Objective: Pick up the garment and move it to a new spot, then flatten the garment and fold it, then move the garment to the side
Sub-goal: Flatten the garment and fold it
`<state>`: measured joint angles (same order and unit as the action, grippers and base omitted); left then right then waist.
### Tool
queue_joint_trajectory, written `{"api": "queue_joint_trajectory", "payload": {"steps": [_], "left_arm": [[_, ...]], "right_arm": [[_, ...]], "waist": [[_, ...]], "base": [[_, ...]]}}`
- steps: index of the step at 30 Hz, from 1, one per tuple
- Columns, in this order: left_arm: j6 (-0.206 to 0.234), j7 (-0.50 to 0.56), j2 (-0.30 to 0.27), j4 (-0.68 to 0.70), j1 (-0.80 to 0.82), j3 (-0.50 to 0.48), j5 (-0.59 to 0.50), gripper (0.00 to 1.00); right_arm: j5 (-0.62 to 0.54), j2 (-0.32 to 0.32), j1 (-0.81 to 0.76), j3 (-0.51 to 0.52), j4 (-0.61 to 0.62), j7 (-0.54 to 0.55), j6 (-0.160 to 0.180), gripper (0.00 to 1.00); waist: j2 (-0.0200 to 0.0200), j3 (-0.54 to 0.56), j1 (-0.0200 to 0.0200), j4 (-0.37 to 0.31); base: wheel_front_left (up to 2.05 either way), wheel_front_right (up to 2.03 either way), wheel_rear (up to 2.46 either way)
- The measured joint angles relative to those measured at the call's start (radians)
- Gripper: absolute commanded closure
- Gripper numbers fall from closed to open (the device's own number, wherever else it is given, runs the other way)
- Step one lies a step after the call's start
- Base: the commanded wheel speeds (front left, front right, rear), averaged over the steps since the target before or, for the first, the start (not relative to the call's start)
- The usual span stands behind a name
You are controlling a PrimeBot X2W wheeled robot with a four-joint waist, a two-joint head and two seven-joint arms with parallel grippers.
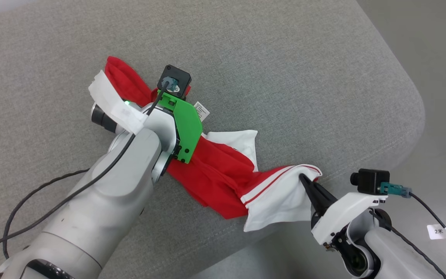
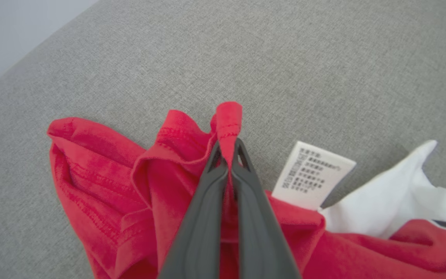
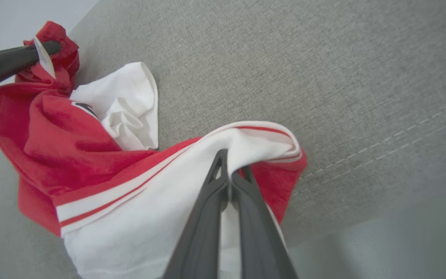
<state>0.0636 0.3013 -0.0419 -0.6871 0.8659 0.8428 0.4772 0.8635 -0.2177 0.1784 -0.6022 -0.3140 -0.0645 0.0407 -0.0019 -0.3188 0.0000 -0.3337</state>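
Garment (image 1: 215, 174), red w/ white panels, lies bunched on grey cushion (image 1: 285, 58) near its front edge, left pincer (image 2: 229, 146) clamped on red hem fold, right pincer (image 3: 232, 164) clamped on white striped end, i.e. two well-apart holds, likely for lifting & spreading.

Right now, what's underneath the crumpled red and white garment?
The grey woven cushion lies under the crumpled red and white garment, whose white striped end reaches the cushion's front edge. Anything beneath the folds is covered.
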Motion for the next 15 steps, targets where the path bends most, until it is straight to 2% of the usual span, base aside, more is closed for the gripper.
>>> {"api": "queue_joint_trajectory", "payload": {"steps": [6, 15], "left_arm": [[0.005, -0.039, 0.000, 0.007, 0.000, -0.020, 0.013, 1.00], [0.017, -0.125, 0.001, 0.058, 0.010, -0.115, 0.067, 1.00]], "right_arm": [[0.059, 0.003, 0.001, 0.079, 0.035, -0.062, -0.032, 1.00], [0.145, -0.023, 0.047, 0.196, 0.162, -0.106, -0.088, 1.00]], "waist": [[0.0000, 0.013, 0.0000, 0.015], [0.0000, 0.045, 0.0000, 0.061]], "base": [[0.00, 0.00, 0.00], [0.00, 0.00, 0.00]]}}
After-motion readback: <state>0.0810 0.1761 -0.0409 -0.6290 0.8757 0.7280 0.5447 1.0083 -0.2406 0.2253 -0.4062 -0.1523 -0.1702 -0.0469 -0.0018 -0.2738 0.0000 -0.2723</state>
